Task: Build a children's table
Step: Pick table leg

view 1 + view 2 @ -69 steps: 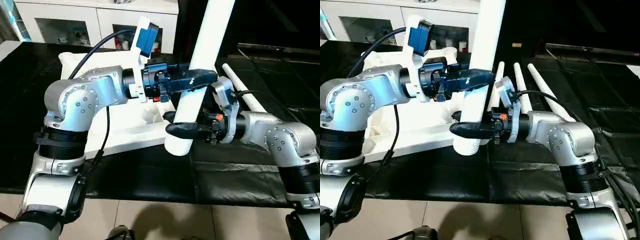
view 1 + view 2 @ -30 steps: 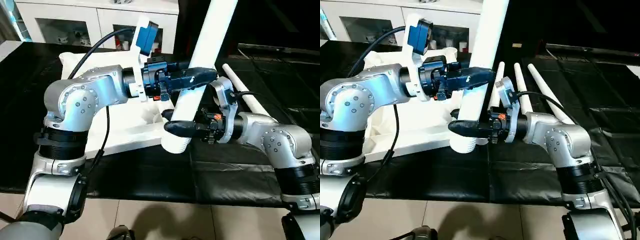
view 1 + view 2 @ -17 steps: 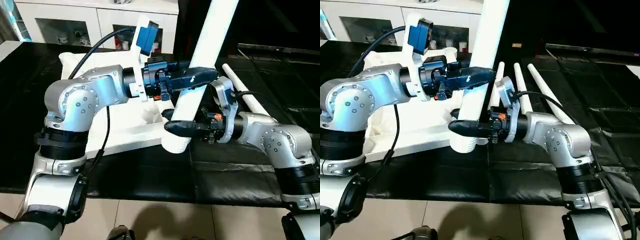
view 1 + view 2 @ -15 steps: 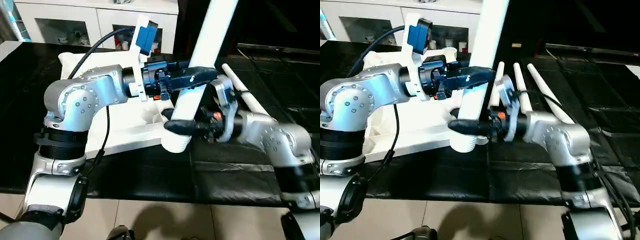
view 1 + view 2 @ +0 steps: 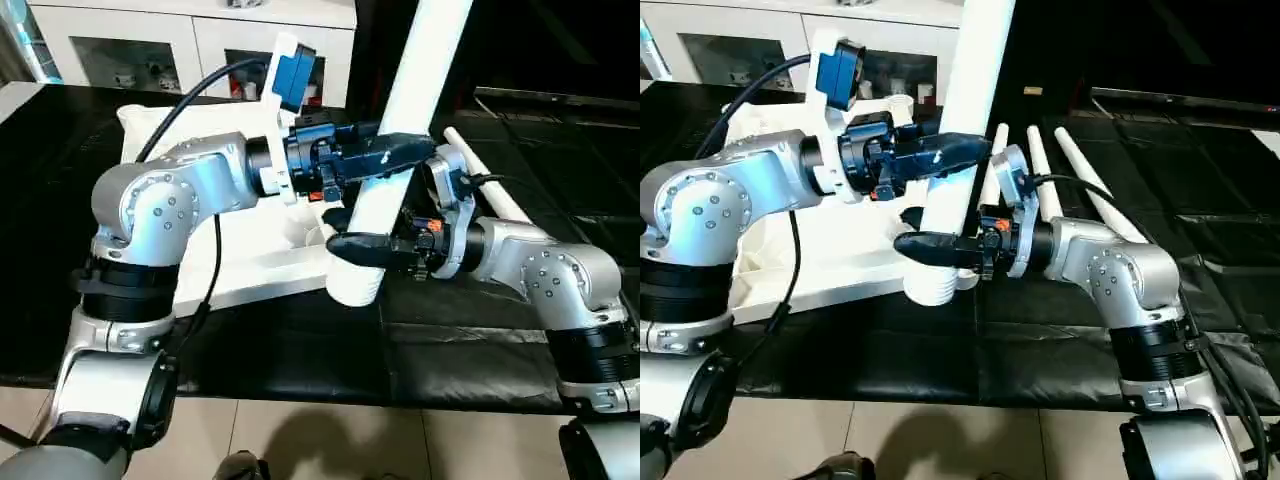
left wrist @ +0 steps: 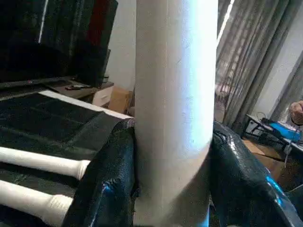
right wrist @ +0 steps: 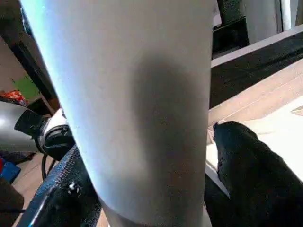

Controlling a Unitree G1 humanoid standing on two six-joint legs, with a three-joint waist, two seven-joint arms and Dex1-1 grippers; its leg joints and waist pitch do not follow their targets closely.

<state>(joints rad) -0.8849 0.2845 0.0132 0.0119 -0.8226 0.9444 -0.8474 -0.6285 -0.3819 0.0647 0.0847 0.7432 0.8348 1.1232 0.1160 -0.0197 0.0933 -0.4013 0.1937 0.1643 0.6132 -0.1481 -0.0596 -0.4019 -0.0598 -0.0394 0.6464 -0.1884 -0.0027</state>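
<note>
A long white table leg (image 5: 400, 130) stands tilted over the near edge of the white table top (image 5: 245, 262), its thick end low. My left gripper (image 5: 395, 160) is shut on the leg about midway up; both fingers (image 6: 109, 184) press its sides. My right gripper (image 5: 360, 245) reaches in from the right, lower on the same leg. One of its fingers (image 7: 246, 175) stands slightly off the leg's side, so the gripper is open around the leg. The table top lies flat on the black mat (image 5: 450, 350).
Three more white legs (image 5: 1040, 170) lie side by side on the mat behind my right arm. A white cabinet with glass doors (image 5: 150, 50) stands along the back. Tiled floor (image 5: 330, 440) shows beyond the mat's near edge.
My right gripper has slid a little higher on the leg and its fingers have spread slightly. The left gripper and the leg have stayed where they were.
</note>
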